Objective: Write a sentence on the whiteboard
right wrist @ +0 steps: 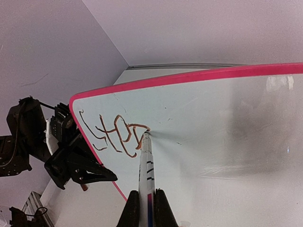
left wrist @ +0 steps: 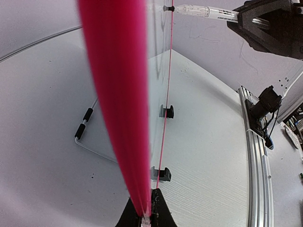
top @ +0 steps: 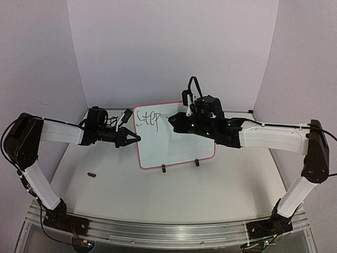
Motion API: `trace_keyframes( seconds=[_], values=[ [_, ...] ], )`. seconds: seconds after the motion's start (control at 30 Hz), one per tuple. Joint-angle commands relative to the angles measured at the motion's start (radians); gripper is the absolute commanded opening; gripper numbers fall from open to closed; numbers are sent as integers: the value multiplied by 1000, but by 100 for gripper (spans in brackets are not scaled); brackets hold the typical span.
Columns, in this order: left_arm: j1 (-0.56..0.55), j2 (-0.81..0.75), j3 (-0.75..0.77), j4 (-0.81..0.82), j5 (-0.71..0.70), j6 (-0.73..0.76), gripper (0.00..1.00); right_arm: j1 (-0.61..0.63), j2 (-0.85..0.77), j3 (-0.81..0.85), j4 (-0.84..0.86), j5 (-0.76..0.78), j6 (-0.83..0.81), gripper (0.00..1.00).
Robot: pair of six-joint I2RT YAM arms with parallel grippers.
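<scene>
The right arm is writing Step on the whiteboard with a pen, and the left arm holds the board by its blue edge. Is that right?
Not quite. The edge is pink-red, not blue, as the left wrist view shows. The rest holds: the right gripper writes Step on the whiteboard with a pen, the left gripper holds that edge.
</scene>
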Motion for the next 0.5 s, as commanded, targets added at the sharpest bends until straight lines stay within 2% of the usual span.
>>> trace_keyframes(
  seconds=[0.0,0.17,0.47],
  values=[
    [-4,7,-5,-40,-115,49,0,-7,-49,3,27,43,-19,0],
    [-4,4,-6,-40,-117,50,0,-7,-103,-32,55,17,-13,0],
    [-4,4,-7,-41,-119,49,0,-12,-206,-122,21,72,-21,0]
  ],
)
